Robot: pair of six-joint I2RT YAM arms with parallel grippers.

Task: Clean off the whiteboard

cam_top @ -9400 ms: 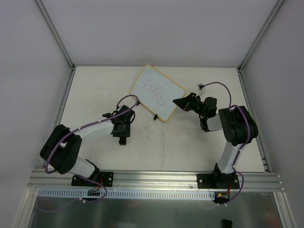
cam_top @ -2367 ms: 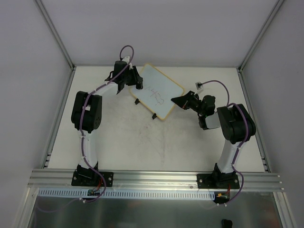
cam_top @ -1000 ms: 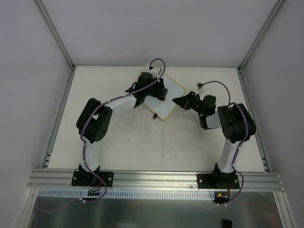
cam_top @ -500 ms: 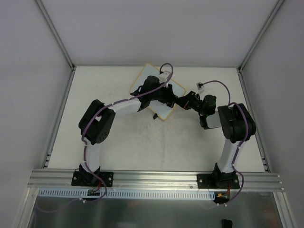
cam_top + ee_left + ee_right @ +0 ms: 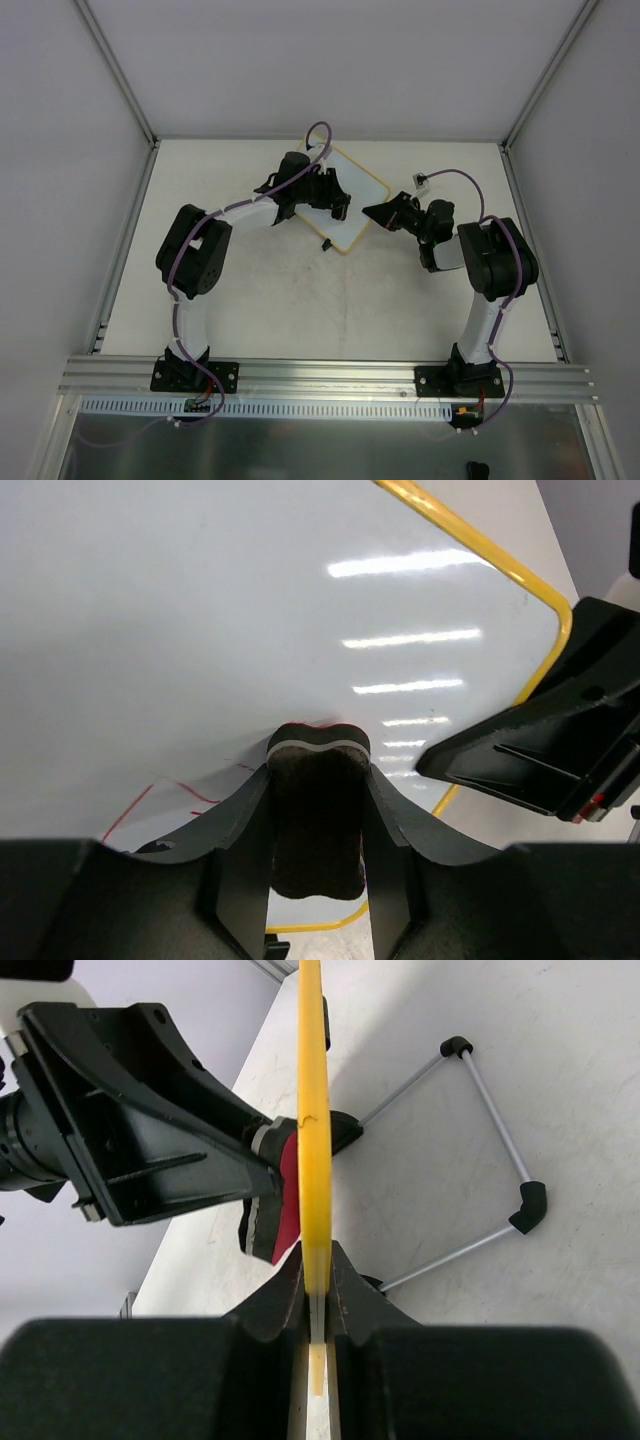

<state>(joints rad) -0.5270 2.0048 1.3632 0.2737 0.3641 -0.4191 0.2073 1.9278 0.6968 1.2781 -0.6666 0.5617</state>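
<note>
The whiteboard (image 5: 358, 205) stands tilted at the back middle of the table, white with a yellow-tan frame. My right gripper (image 5: 377, 214) is shut on its right edge; in the right wrist view the frame (image 5: 314, 1110) runs edge-on between the jaws. My left gripper (image 5: 335, 205) is shut on the black eraser (image 5: 317, 815) and presses its felt face against the board surface (image 5: 220, 610). Faint red marks (image 5: 175, 790) remain left of the eraser. The eraser also shows in the right wrist view (image 5: 272, 1195), beside the board's face.
The board's wire stand with black feet (image 5: 528, 1205) rests on the table behind it. A small white connector (image 5: 423, 181) on the purple cable lies near the right arm. The enclosure walls rise close behind the board.
Over the last second my left gripper swept the eraser right across the board toward the right gripper, then back left. The red writing seen earlier no longer shows in full. The right arm has kept still.
</note>
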